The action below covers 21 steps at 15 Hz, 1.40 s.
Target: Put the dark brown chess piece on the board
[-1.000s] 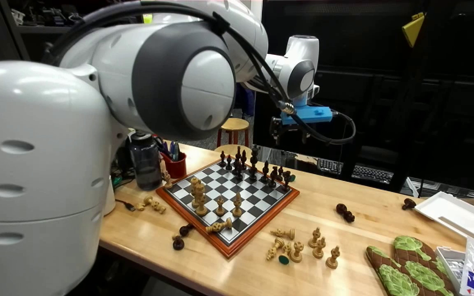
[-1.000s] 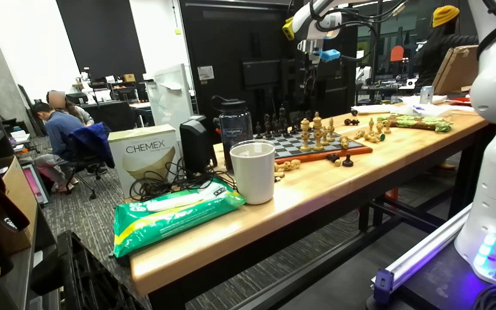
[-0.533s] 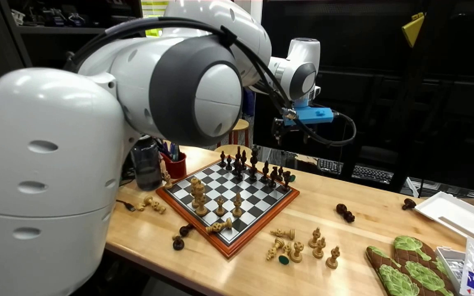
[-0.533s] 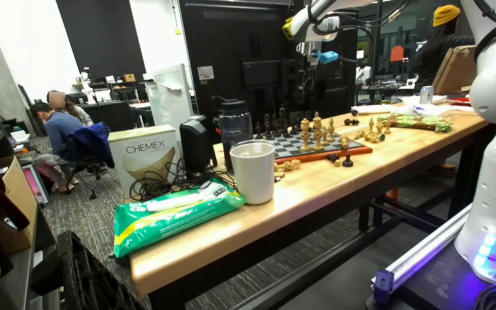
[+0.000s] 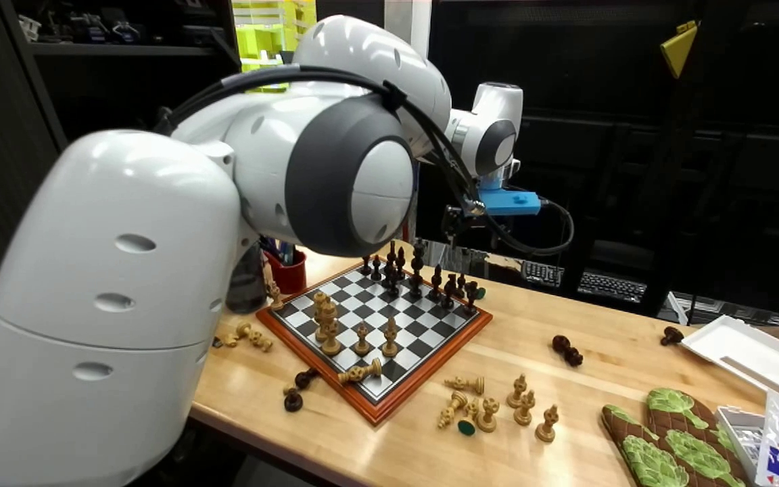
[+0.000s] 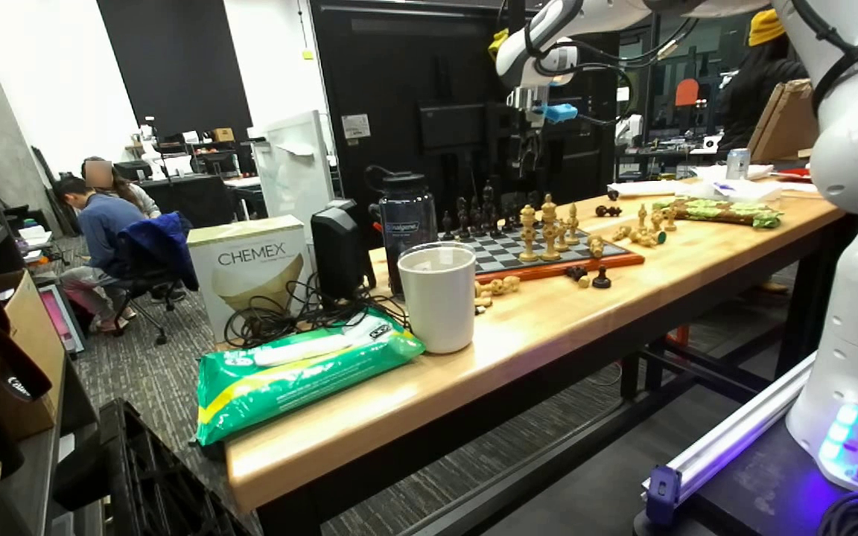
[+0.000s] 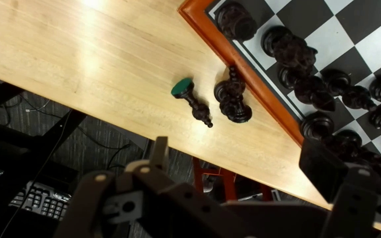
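The checkered board (image 5: 423,331) with its reddish-brown frame lies on the table; it also shows in the wrist view (image 7: 220,41). Dark brown pieces stand along its far side. In the wrist view a dark brown piece with a green base (image 7: 195,104) lies on its side off the board, beside more dark pieces (image 7: 235,99) lying against the frame. Which dark piece is meant cannot be told. My gripper (image 7: 241,158) is open and empty, above the table's far edge. It shows in both exterior views (image 5: 474,226) (image 6: 527,156), raised higher than the standing pieces.
Other dark pieces (image 5: 567,350) lie on the table, some near the board's front (image 5: 293,400). Light pieces (image 5: 487,414) stand and lie beside the board. A water bottle (image 6: 408,223), red pen cup (image 5: 288,274), oven mitt (image 5: 683,436) and white tray (image 5: 748,355) are around.
My arm has come down a little, and the gripper hangs slightly lower. In an exterior view the elbow links have shifted right. The chess pieces have not moved.
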Each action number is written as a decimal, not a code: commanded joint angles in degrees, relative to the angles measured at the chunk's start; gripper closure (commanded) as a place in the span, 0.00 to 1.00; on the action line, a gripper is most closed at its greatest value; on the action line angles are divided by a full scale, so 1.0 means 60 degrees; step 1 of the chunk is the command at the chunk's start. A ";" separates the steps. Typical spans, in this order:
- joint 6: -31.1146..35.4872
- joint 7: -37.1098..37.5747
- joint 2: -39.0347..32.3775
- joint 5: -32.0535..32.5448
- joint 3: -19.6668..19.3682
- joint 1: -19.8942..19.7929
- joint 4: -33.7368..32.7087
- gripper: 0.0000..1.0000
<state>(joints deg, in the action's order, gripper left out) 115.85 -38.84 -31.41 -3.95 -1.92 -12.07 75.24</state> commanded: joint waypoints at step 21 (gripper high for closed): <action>-0.2454 0.0023 -0.2929 -0.0010 0.0219 -0.0280 -0.3906 0.00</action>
<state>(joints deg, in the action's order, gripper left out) 103.46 -38.78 -46.85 -3.94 -0.69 -13.66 55.44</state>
